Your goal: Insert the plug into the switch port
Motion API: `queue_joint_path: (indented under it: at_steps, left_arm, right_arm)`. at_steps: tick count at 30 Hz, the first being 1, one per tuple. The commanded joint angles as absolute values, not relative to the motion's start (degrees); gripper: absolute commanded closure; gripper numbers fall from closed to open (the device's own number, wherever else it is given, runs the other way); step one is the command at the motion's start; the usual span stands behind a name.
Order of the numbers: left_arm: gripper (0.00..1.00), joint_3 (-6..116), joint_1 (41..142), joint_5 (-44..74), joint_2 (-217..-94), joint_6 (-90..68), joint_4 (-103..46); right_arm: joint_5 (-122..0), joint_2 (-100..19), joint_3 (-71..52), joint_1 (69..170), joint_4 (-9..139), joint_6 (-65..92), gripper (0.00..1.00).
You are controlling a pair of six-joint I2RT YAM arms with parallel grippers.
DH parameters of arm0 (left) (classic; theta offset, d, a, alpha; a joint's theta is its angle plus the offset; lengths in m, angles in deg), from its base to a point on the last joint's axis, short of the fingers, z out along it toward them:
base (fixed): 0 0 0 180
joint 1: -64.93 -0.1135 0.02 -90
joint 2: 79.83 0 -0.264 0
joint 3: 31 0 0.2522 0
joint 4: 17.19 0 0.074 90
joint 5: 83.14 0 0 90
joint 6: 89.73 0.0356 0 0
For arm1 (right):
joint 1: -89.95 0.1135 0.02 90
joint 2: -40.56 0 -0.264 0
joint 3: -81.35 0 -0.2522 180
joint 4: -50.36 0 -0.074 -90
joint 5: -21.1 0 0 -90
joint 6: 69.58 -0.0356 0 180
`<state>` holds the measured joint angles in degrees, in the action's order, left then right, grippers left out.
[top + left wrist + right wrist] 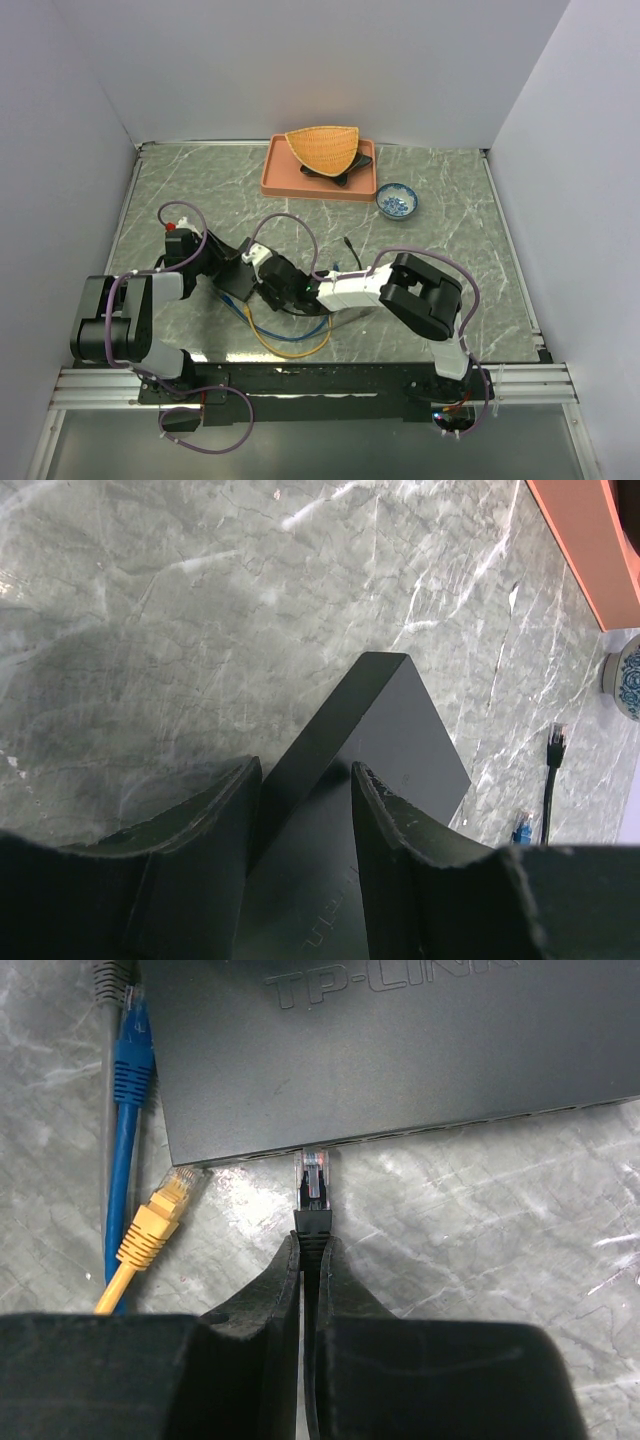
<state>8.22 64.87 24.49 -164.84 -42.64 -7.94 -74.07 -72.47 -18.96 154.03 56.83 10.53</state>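
Note:
The switch (pixel 400 1050), a flat black box with raised lettering on top, lies on the marble table, its socket side facing my right gripper. The plug (pixel 316 1180) is clear-tipped with a black boot. My right gripper (pixel 312 1245) is shut on that boot, and the plug's tip meets the switch's front edge near its left end. How far it sits in a port I cannot tell. My left gripper (pixel 305 775) straddles the switch (pixel 400 730) and is part open. From above, both grippers meet at the switch (pixel 283 278) left of centre.
A yellow plug (pixel 160 1215) and a blue plug (pixel 130 1065) lie just left of the switch, their cables looping toward the near edge (pixel 290 350). A loose black plug (pixel 556 735) lies beyond. At the back stand an orange tray (pixel 275 175) with a wicker basket (pixel 322 148), and a blue bowl (pixel 397 201).

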Motion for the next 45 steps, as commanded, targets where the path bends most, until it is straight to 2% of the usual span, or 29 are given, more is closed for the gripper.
queue_joint_path:
  at_steps: [1, 45]
  left_arm:
    - [0.52, 8.6, 65.1, 26.1, -166.1, -42.4, -10.4]
    - [0.52, 10.0, 65.2, 28.8, -168.6, -41.5, -10.3]
  right_arm:
    - [-75.0, -68.8, -19.7, 155.3, 53.7, 11.2, 1.0]
    - [-86.6, -74.8, -12.2, 158.5, 56.5, 18.0, 1.0]
